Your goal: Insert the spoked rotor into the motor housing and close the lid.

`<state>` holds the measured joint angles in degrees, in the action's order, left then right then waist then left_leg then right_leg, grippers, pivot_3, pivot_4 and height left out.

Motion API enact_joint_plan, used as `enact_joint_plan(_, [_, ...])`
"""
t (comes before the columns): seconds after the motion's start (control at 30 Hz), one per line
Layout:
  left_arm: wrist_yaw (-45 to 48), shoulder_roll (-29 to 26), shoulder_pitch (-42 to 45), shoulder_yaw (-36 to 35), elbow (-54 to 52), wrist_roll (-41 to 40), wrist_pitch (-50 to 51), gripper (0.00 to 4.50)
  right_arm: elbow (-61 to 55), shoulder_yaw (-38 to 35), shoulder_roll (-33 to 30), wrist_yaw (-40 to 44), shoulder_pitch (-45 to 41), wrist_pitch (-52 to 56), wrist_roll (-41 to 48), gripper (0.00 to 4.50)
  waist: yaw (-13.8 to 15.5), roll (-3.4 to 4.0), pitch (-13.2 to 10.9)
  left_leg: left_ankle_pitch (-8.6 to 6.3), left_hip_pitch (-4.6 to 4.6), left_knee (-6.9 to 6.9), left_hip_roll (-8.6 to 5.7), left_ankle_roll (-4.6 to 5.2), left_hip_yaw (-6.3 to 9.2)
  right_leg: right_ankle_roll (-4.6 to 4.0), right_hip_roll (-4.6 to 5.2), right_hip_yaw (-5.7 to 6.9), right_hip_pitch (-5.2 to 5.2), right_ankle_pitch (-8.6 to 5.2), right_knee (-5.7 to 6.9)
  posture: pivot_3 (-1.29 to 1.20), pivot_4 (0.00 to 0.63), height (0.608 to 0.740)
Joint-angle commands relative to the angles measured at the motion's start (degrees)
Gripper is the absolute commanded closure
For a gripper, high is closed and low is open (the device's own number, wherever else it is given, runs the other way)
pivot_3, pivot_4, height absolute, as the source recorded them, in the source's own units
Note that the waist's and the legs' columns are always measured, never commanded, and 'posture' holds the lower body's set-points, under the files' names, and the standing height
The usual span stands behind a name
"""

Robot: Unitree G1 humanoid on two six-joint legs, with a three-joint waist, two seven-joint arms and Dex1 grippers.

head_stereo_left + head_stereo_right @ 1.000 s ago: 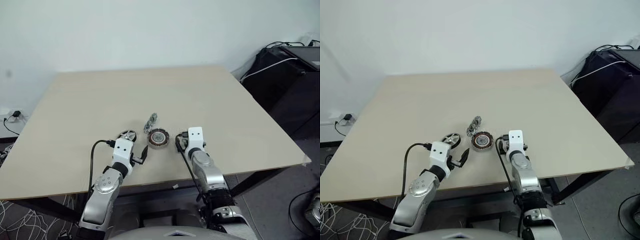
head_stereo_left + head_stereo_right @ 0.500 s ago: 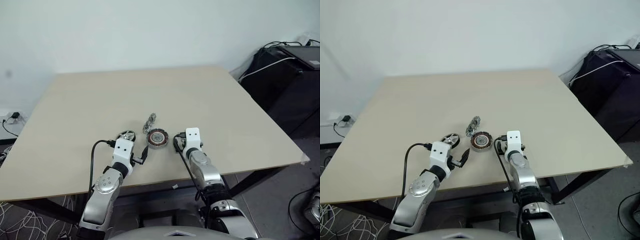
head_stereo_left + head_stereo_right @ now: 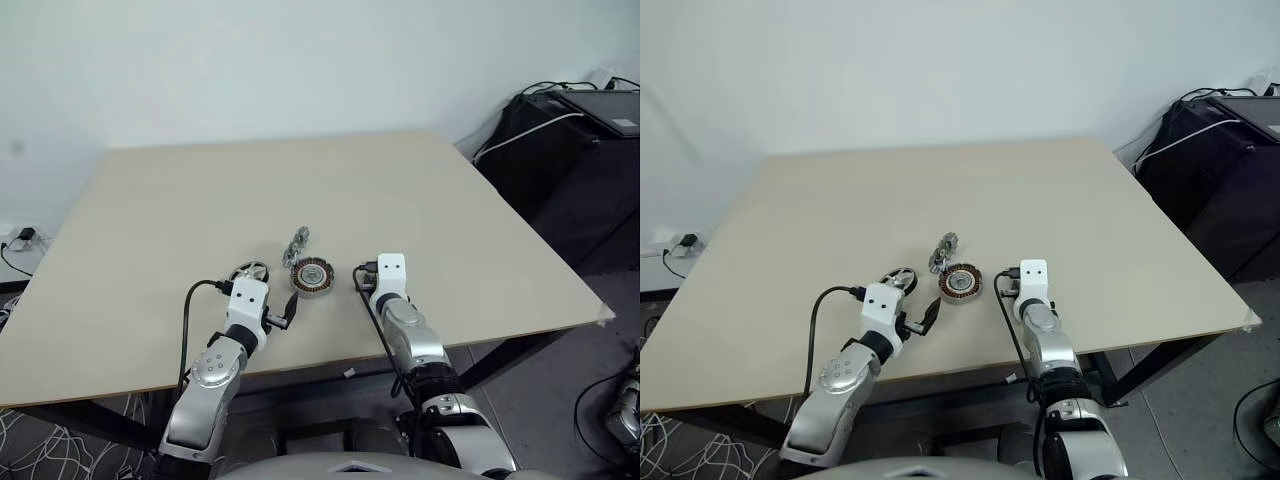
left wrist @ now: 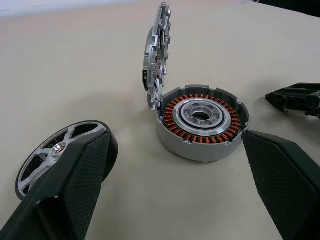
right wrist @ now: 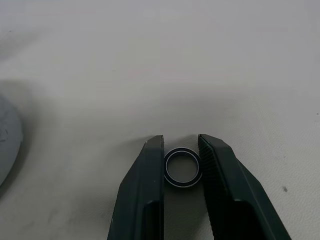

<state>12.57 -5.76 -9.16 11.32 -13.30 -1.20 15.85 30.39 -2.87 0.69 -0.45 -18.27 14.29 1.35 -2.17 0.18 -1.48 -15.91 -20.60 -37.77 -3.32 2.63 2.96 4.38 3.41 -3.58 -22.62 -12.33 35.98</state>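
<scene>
my right jaws (image 5: 181,145) are low over the pale bench (image 3: 180,220), near its front edge, and they are pinching a small ring washer (image 5: 183,167) that lies flat on the wood; one finger touches each side of its dark rim. a grey curved edge, the wall of the motor housing, sits off to one side in my right wrist view. my left jaws (image 4: 175,185) are spread as wide as they go, higher than the right ones and further left, with nothing between the fingers (image 4: 75,185).

just past my left jaws, at the tip of the outer finger, the spoked rotor (image 4: 50,150) lies flat on the bench, dark rim, silver spokes and hub showing, part of it hidden behind that finger. beside it, toward the middle and between my two arms, stands the motor housing (image 4: 202,120), open side up, its ring of copper-brown windings round a silver centre plain to see. the rotor and the housing are near each other but apart.

behind the housing the lid (image 4: 157,55) stands on edge, tilted, its lower rim touching the housing's far wall. beyond that the bench runs bare to a white wall. off to the right of the bench sits dark equipment with cables (image 3: 570,110).
</scene>
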Motion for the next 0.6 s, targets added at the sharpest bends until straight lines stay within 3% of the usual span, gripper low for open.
enact_joint_plan(0.03, [0.0, 0.2, 0.8, 0.1, -2.2, -0.2, -0.4, 0.0, -5.9, 0.8, 0.8, 0.5, 1.6, 1.0, 0.5, 3.81, 0.0, 0.01, 0.0, 0.0, 0.0, 0.0, 0.0, 0.0, 0.0, 0.0, 0.0, 0.0, 0.0, 0.0, 0.0, 0.0, 0.0, 0.74])
enact_joint_plan(0.37, [-0.1, 0.4, 0.9, 0.2, -1.7, -0.1, -0.5, 0.0, -26.9, 7.0, 2.5, 4.4, 4.2, 6.9, 0.8, 3.81, 0.1, 0.12, -0.1, 0.0, -0.13, 0.08, 0.0, -0.01, 0.05, 0.0, 0.01, 0.03, -0.14, -0.01, 0.0, 0.0, 0.0, 0.74])
enact_joint_plan(0.6, [-0.2, 1.0, 0.4, -0.5, -2.2, -1.3, -1.7, 0.0, -25.1, 12.5, 2.7, 6.6, 2.6, 8.8, -0.6, 3.81, 0.2, 0.11, -0.1, 0.01, -0.13, 0.08, -0.03, -0.02, 0.06, 0.0, 0.03, 0.05, -0.13, -0.01, -0.01, 0.0, 0.0, 0.74])
